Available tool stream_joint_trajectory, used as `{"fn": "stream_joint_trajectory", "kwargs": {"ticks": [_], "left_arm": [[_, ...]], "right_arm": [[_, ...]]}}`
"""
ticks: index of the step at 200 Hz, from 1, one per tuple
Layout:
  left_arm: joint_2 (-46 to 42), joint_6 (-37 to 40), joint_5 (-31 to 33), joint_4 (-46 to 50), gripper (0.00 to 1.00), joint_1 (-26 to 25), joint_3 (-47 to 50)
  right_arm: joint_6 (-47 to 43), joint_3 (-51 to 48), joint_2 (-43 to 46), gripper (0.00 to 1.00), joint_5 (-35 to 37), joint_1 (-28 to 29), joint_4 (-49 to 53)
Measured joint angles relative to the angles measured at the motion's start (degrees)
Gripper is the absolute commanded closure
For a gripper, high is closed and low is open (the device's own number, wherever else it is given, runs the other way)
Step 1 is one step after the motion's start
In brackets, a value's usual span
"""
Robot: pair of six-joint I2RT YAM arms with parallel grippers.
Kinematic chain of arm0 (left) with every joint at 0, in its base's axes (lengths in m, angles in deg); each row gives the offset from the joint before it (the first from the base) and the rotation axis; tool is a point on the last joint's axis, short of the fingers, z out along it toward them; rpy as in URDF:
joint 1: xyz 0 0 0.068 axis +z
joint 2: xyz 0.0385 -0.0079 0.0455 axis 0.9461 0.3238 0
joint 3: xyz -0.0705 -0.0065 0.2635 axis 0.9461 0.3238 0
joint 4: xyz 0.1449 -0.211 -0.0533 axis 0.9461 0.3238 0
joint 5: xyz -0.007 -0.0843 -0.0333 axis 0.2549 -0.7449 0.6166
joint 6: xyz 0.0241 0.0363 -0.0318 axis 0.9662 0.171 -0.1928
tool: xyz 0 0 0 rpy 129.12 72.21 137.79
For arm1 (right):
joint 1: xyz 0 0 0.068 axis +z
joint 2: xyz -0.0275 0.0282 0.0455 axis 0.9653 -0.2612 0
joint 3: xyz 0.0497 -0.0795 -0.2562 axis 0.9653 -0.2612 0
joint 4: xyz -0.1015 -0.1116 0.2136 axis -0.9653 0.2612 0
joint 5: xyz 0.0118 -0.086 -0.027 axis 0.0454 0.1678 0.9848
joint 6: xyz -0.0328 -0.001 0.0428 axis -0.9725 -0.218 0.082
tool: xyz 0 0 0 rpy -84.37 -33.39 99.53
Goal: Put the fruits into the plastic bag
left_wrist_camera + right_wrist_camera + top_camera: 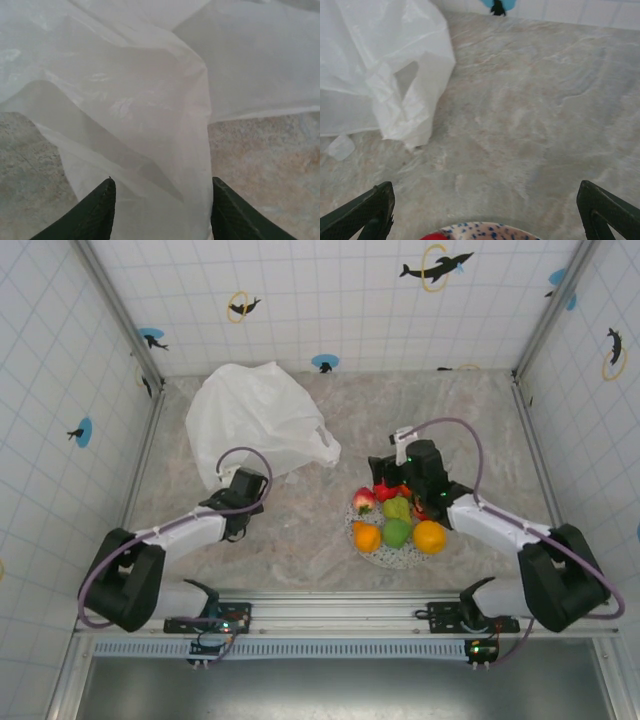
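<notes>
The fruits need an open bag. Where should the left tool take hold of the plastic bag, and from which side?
Probably the raised fold at the near edge of the plastic bag, which stands between the fingers of the left tool. Come in low from the near side: that fold is thin enough to pinch, while the broad body behind offers no edge.

White arm links point(190, 530), black joints point(128, 585), looping lilac-grey cables point(455, 425), dark green pincer fingers point(90, 215)

Translucent white plastic bag point(258, 420). Beige-grey marbled counter point(470, 420). White plate point(385, 558) speckled blue. Fruits point(397, 532): red, possibly strawberry, at 11 o'clock, green centre, orange at 4 and 8. White-tiled walls point(330, 300), blue-black dolphin decals.
</notes>
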Motion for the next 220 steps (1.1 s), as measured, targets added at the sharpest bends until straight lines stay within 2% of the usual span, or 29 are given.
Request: {"fn": "stream_joint_trajectory", "kwargs": {"ticks": [22, 52, 92, 131, 196, 212, 220], "left_arm": [[1.14, 2.27, 0.28, -1.29, 1.00, 0.00, -0.96], [-0.22, 4.15, -1.20, -1.68, 1.00, 0.00, -1.31], [-8.15, 4.24, -6.64, -1.44, 1.00, 0.00, -1.31], [-10.88, 5.31, -10.03, 0.09, 1.00, 0.00, -1.31], [-12.63, 5.77, -12.20, 2.12, 1.00, 0.00, -1.31], [-12.63, 6.01, -12.66, 2.14, 1.00, 0.00, -1.31], [-12.63, 6.12, -12.92, 2.14, 1.00, 0.00, -1.31]], "right_arm": [[-1.09, 3.37, -5.25, 0.06, -1.97, 1.99, -1.14], [-3.52, 8.26, -13.16, 0.07, -4.44, 3.87, -2.78], [-9.40, 14.16, -22.23, 0.05, -4.61, 7.34, -4.00], [-17.20, 20.90, -29.86, 0.07, 2.32, 10.99, -3.80], [-29.07, 29.81, -39.23, 0.14, 15.56, 12.28, -4.11], [-31.34, 31.65, -41.24, 0.19, 17.44, 12.55, -4.15], [-32.39, 32.28, -42.16, 0.27, 18.32, 12.59, -4.17]]}}
